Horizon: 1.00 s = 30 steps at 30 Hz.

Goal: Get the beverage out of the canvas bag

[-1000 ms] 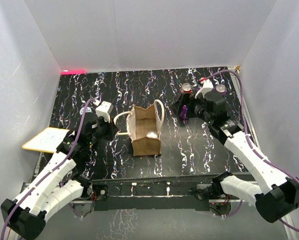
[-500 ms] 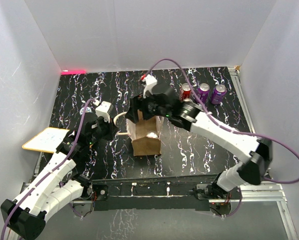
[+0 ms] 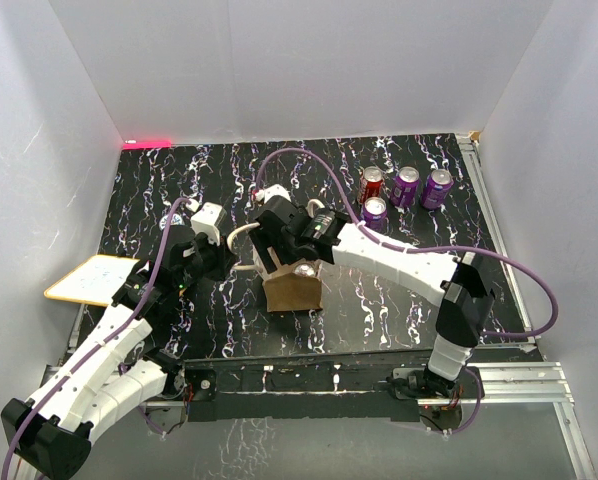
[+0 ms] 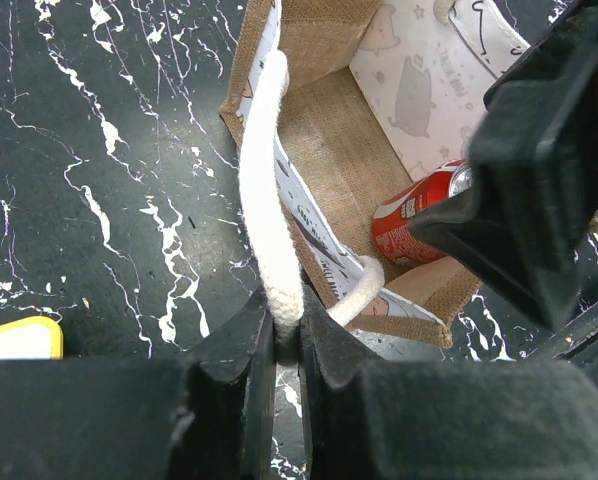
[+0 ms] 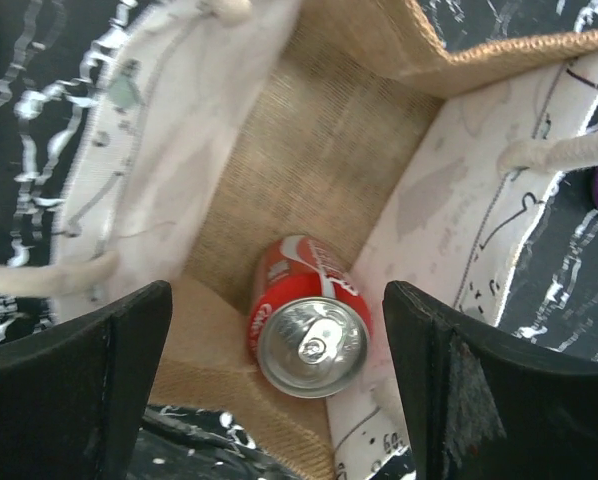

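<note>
Top view: the right gripper [image 3: 284, 235] is now hanging over the mouth of the canvas bag [image 3: 292, 278] at table centre. One second earlier it was working at the 1 o'clock corner, where four cans [image 3: 407, 185] are now standing free. Judged from this, one trip is finished and the arm is returning for the next beverage. The left gripper [image 3: 211, 262], at the bag's 9 o'clock, is still holding its place, and a yellow-edged board [image 3: 89, 278] is lying beyond it.

Left wrist view: the left gripper [image 4: 287, 340] is clenching the cream handle [image 4: 269, 200] between closed jaws, pulling the near wall outward and keeping the mouth wide. This pinch is not readable from above.

Right wrist view: the fingers [image 5: 74, 370] are standing spread and empty, straddling the opening. Here the red can [image 5: 309, 335] is seen upright on the bag floor, at the 6 o'clock end, lid up. It is touching the printed lining on one side. The top view is showing just a pale disc there.
</note>
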Each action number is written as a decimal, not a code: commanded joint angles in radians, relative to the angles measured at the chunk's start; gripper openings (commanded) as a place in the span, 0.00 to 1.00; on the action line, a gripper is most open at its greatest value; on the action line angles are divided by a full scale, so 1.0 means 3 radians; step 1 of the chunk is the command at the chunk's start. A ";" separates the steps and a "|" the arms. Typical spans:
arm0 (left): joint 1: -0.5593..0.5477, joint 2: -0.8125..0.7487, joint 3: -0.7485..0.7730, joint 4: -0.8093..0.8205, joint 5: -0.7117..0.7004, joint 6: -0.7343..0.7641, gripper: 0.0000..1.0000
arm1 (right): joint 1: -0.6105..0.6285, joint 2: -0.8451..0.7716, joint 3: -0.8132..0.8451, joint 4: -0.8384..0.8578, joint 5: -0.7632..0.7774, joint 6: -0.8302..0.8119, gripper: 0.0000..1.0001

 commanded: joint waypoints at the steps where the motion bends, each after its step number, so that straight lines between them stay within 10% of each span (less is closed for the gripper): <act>1: 0.0024 -0.0059 -0.0024 0.0019 -0.0006 0.0015 0.00 | 0.0036 0.0167 0.0147 -0.0263 0.0505 0.0001 0.92; 30: 0.0024 -0.0058 -0.0022 0.0019 -0.0011 0.0018 0.00 | 0.0101 0.0285 -0.0549 -0.0049 0.0190 0.0308 0.91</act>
